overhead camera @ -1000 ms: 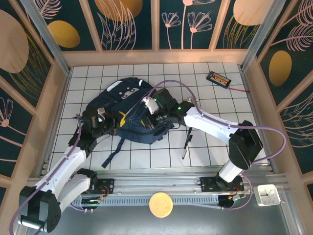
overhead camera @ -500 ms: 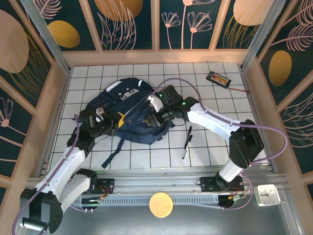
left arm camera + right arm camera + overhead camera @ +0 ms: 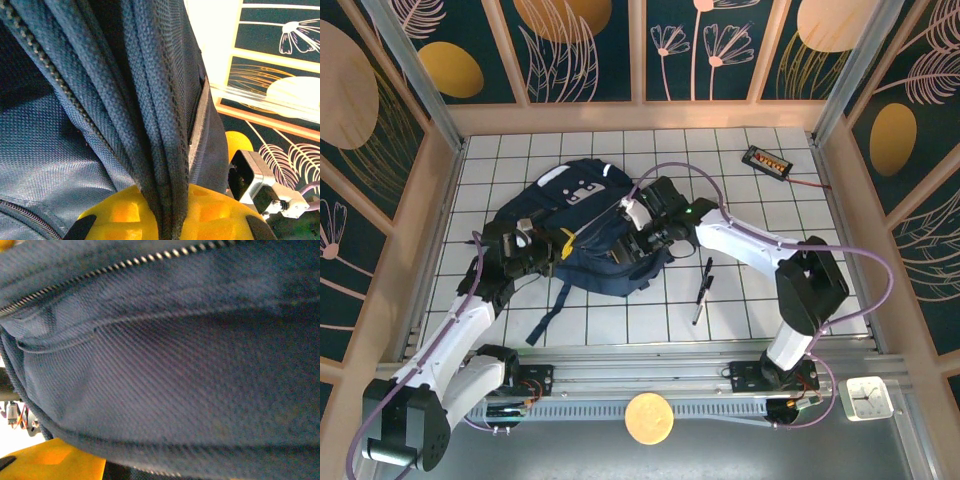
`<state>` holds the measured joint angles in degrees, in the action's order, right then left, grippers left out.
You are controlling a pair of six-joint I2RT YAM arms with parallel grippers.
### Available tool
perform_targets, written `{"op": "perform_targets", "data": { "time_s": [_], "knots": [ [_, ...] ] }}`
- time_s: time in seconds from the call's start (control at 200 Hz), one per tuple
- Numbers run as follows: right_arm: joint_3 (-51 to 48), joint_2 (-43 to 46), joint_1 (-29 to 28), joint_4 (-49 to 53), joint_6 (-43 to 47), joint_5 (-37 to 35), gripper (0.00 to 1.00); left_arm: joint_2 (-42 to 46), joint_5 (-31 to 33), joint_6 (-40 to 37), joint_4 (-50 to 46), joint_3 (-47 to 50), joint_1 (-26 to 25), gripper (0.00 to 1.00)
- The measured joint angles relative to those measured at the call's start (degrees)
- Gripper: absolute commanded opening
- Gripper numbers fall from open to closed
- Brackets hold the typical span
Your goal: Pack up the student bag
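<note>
The navy student bag (image 3: 582, 190) lies on the white tiled table, left of centre. My left gripper (image 3: 560, 245) sits at the bag's near-left edge. In the left wrist view its yellow fingers (image 3: 120, 212) are shut on a bunched fold of the bag's fabric (image 3: 165, 150) beside a zipper. My right gripper (image 3: 638, 243) presses into the bag's right side from the right. In the right wrist view, blue fabric and a zipper line (image 3: 175, 380) lie right against the lens. One yellow finger (image 3: 50, 462) peeks out at the bottom left, so its jaws stay hidden.
A black pen (image 3: 702, 290) lies on the tiles right of the bag. A small black device (image 3: 767, 160) with a red cable rests at the back right. A dark bag strap (image 3: 548, 315) trails toward the near edge. Wooden walls enclose the table.
The right gripper has shifted slightly down against the bag's right side. The left gripper has stayed in place, still holding the fabric.
</note>
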<state>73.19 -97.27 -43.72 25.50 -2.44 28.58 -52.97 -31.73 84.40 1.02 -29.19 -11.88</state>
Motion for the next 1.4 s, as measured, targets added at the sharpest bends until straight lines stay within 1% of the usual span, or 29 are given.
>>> {"op": "perform_targets", "data": {
  "time_s": [0.215, 0.295, 0.345, 0.565, 0.686, 0.841, 1.051, 1.091, 1.121, 1.146, 1.171, 1.221, 1.256, 1.316, 1.331, 1.396],
  "knots": [
    [1.9, -1.6, -0.4, 0.0, 0.2, 0.0, 0.65, -0.6, -0.4, -0.2, 0.0, -0.4, 0.5, 0.00],
    [2.3, -1.9, -0.6, -0.1, 0.0, 1.0, 0.70, -0.7, -0.5, -0.2, 0.0, -0.4, 0.7, 0.00],
    [2.3, -1.9, -0.7, -0.4, -0.3, 2.3, 0.70, -0.7, -0.6, -0.2, 0.0, -0.4, 0.7, 0.00],
    [2.6, -2.3, -1.5, -4.1, -3.8, 10.0, 0.71, -0.7, -0.8, -0.2, 0.0, -0.4, 0.9, 0.00],
    [2.6, -2.9, -1.9, -4.7, -4.8, 11.4, 0.70, -0.7, -0.8, -0.2, 0.0, -0.4, 0.9, 0.00],
    [2.6, -3.2, -2.1, -4.7, -5.4, 10.9, 0.69, -0.7, -0.8, -0.2, 0.0, -0.4, 0.9, 0.00],
    [2.8, -3.3, -3.0, -4.7, -5.4, 7.8, 0.57, -0.8, -0.9, -0.2, 0.0, -0.5, 0.9, 0.00],
    [3.3, -3.8, -3.6, -4.2, -5.2, 6.2, 0.50, -1.0, -0.9, -0.2, 0.0, -0.5, 0.9, 0.00],
    [3.9, -4.2, -4.1, -3.7, -4.9, 5.1, 0.42, -1.1, -0.8, -0.3, 0.0, -0.5, 0.9, 0.00],
    [4.3, -4.6, -4.5, -3.2, -5.0, 4.2, 0.38, -1.1, -0.8, -0.4, 0.0, -0.5, 0.9, 0.00],
    [4.6, -4.8, -4.9, -3.0, -4.5, 3.5, 0.31, -1.2, -0.8, -0.4, -0.1, -0.5, 1.0, 0.00],
    [4.8, -4.9, -5.3, -2.8, -4.5, 2.2, 0.24, -1.3, -0.7, -0.6, -0.3, -0.5, 1.2, 0.00],
    [4.8, -4.9, -5.5, -2.6, -4.3, 1.4, 0.17, -1.3, -0.7, -0.9, -0.5, -0.6, 1.2, 0.00],
    [4.7, -4.6, -5.5, -2.7, -4.5, 0.8, 0.13, -1.3, -0.6, -1.7, -1.3, -0.8, 1.2, 0.00],
    [4.5, -4.5, -5.4, -2.8, -4.3, 0.7, 0.10, -1.3, -0.6, -2.0, -1.4, -0.9, 1.2, 0.00],
    [3.1, -3.2, -5.1, -4.1, -4.7, 0.6, 0.07, -1.3, -0.7, -3.2, -2.5, -1.5, 1.3, 0.00]
  ]
}}
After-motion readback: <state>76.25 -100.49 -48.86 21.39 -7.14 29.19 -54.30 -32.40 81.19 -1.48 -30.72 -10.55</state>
